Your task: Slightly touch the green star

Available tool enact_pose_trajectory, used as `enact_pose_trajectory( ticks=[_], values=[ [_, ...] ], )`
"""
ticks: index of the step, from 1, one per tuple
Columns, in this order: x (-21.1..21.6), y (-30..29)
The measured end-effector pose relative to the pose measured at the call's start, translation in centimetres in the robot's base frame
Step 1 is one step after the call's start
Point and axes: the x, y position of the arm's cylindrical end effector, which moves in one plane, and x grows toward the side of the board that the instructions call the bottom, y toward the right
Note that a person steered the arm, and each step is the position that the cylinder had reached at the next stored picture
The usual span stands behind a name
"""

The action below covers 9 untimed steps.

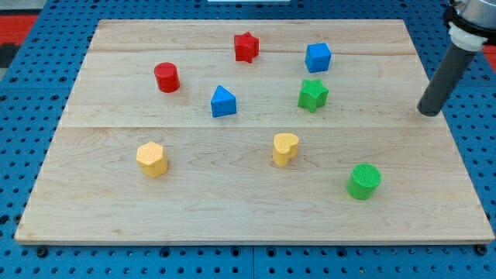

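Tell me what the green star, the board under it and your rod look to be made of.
Green star: likely plastic or painted wood, with an even matt colour and no grain showing. Board: pale unfinished-looking wood, with visible grain and plank seams. Rod: dark, smooth, probably plastic or metal; I cannot tell which. My tip rests at the view's right, apart from the star.

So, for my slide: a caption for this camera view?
My tip rests at the board's right edge, well right of the untouched green star.
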Motion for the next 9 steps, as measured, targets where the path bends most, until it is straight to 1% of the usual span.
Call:
enact_pose_trajectory(
  ticks=[3,5,6,9],
  values=[
    [-0.4,0.0],
    [-5.5,-0.6],
    [-6.4,-0.6],
    [-6.4,-0.6]
  ],
)
